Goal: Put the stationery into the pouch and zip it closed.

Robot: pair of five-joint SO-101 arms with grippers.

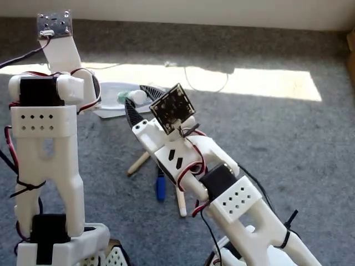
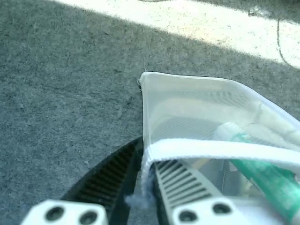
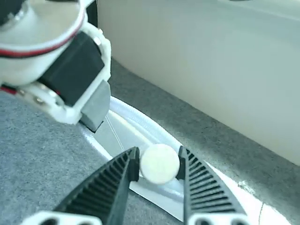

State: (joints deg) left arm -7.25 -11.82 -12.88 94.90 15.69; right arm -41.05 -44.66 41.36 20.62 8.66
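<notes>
On the left, the left arm (image 1: 44,144) stands tall on the gray carpet (image 1: 288,155). The left gripper (image 2: 143,157) is closed tight on the white edge of the pouch (image 2: 197,108). 1 black finger is on the outside and 1 is on the inside, seen through the mesh. The pouch is held up above the carpet next to the top of the left arm, and its mouth is open. A green pen (image 2: 262,180) reaches into it, held by the right gripper. Just right of the pouch, the right gripper (image 3: 158,158) hangs over the open mouth. Its 2 black fingers are a little way apart and squeeze a small white round thing (image 3: 160,166) between them. The round thing is the end of the green pen. Nearer the front, by the right arm (image 1: 238,205), more things lie on the carpet, outside the pouch. There is a pale wooden stick (image 1: 138,162), then a blue pen (image 1: 160,187), then a second pale wooden stick (image 1: 181,204) just right of the blue pen.
</notes>
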